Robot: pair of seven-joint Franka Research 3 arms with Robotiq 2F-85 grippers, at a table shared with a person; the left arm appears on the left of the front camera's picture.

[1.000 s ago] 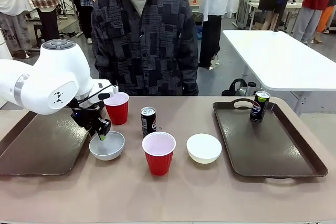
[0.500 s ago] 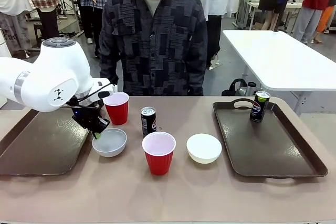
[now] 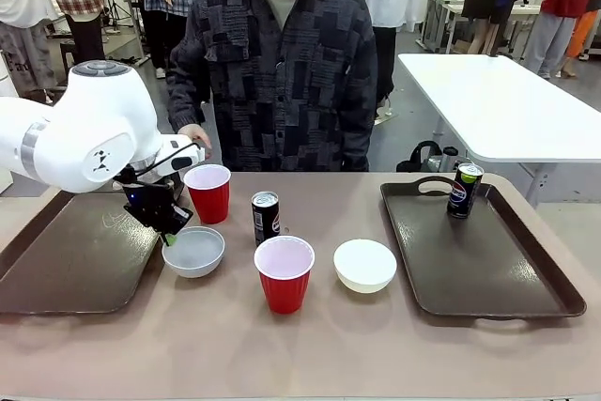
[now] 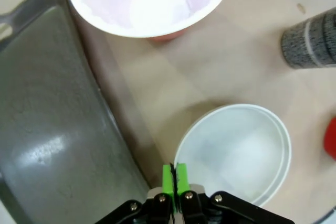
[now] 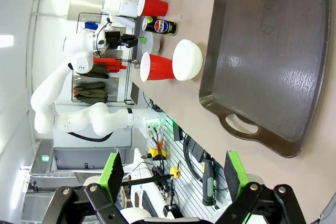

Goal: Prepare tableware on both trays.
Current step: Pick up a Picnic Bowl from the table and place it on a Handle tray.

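Note:
My left gripper [image 3: 170, 237] is shut on the near-left rim of a white bowl [image 3: 193, 251], right beside the left tray [image 3: 66, 260]. In the left wrist view its green pads [image 4: 168, 174] pinch the rim of that bowl [image 4: 236, 150], with the tray [image 4: 47, 129] to one side and a red cup [image 4: 149, 1] ahead. On the table stand this red cup [image 3: 208, 192], a soda can [image 3: 266, 217], a nearer red cup [image 3: 284, 272] and a second white bowl [image 3: 364, 264]. Another can [image 3: 464, 189] stands on the right tray [image 3: 479, 251]. My right gripper [image 5: 173, 177] is open off to the side of the right tray [image 5: 273, 61].
A person in a dark patterned shirt [image 3: 282, 72] stands at the far side of the table, one hand [image 3: 192, 133] hanging near the far red cup. A white table [image 3: 507, 110] stands behind on the right. Bare tabletop [image 3: 282, 354] runs along the front edge.
My left gripper and the bowl it holds have shifted slightly up and toward the left tray. The person has stepped a little and a hand now shows behind the far cup.

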